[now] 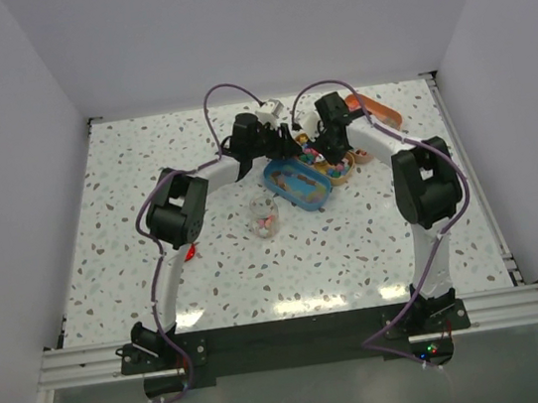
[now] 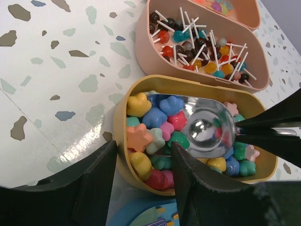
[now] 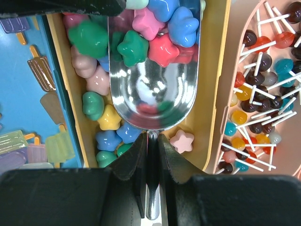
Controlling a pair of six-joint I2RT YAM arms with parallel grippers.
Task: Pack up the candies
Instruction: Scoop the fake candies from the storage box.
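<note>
Boxed in left, right and far by plain pale walls (image 1: 254,23), floored with a white speckled terrazzo tabletop (image 1: 115,173) flecked grey and brown, glossy with soft glare (image 1: 304,304) toward the near aluminium rail (image 1: 82,366).

The left arm (image 1: 163,281) and right arm (image 1: 433,257) were white tubes joined by chunky black housings, trailing looping purple cables (image 1: 223,91); the left hand (image 2: 143,176) and right hand (image 3: 151,141) were matte black.
</note>
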